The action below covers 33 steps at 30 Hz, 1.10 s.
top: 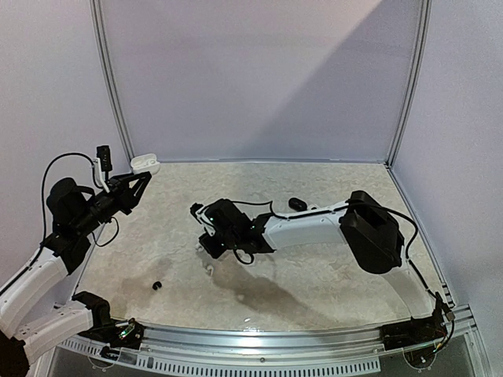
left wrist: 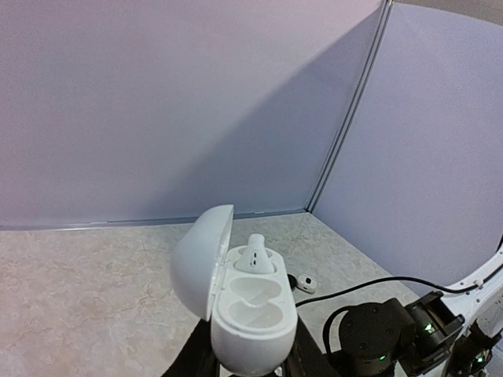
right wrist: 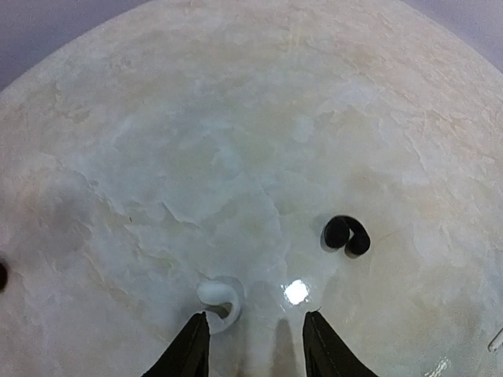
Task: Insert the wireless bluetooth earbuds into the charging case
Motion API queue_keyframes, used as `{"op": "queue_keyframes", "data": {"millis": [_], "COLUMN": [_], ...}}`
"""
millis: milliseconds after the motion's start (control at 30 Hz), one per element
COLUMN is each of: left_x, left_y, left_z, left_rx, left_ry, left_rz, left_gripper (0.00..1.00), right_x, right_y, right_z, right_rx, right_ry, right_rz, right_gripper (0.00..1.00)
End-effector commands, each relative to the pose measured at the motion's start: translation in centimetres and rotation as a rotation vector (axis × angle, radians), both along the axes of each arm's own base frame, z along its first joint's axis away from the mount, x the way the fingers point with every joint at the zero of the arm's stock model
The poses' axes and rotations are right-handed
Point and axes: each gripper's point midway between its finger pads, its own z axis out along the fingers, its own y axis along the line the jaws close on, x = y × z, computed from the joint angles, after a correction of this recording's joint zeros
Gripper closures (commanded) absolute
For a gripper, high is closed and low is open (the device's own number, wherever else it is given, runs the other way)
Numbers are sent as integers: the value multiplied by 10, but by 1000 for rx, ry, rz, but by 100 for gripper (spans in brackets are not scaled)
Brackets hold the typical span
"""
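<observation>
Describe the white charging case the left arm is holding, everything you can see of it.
The white charging case looks like glossy, pebble-shaped plastic. The left gripper holds it upright in the air, clamped on its lower body. Its lid stands hinged open. One white earbud sits at the far end; the near slot is empty.

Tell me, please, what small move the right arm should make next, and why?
Probably nudge the right pincer sideways until it is centred over the white earbud, before closing. The earbud lies close by one fingertip, off-centre in the open gap, and the open charging case held in the left pincer has one empty slot.
</observation>
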Motion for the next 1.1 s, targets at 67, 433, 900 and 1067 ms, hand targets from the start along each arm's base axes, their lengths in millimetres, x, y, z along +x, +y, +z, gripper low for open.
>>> {"op": "queue_keyframes", "data": {"millis": [67,433,900,1067], "left_x": [-2,-1,-1,-1], "left_y": [1,0,-1,-1], "left_z": [5,6,7,5], "left_rx": [7,4,5,6], "left_ry": [-29,-29,-36,-31], "left_rz": [-1,-6,-13,-13], "left_gripper": [100,100,100,100], "right_x": [9,7,-7,-11], "right_y": [18,14,18,20], "right_z": [22,-20,-42,-42], "right_rx": [82,17,-3,-4], "right_ry": [88,198,261,270], "right_rz": [-42,-47,10,33], "right_gripper": [63,69,72,76]}}
